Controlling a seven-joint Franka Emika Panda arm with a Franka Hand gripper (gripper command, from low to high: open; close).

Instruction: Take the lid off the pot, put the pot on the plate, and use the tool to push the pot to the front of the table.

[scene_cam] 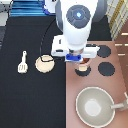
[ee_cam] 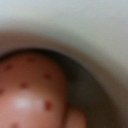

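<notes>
The two-finger gripper (scene_cam: pixel 81 62) is right by the small pale-pink pot (scene_cam: pixel 83 68) at the pinkish-brown stove panel (scene_cam: pixel 120 75), right of centre in the exterior view; the hand hides most of the pot, so whether it is open or clamped, I cannot tell. The wrist view is filled by the pot's smooth pale inner wall (ee_cam: pixel 75 30) and glossy reddish-orange speckled contents (ee_cam: pixel 30 85), so the camera looks straight into an uncovered pot; lid not visible. The flat round beige plate (scene_cam: pixel 45 63) lies bare on the matte black table (scene_cam: pixel 25 100), pot not on it. The cream-white slotted spatula (scene_cam: pixel 22 62) lies untouched toward the exterior view's left of the plate. The large grey sink (scene_cam: pixel 96 106) sits toward the exterior view's bottom.
</notes>
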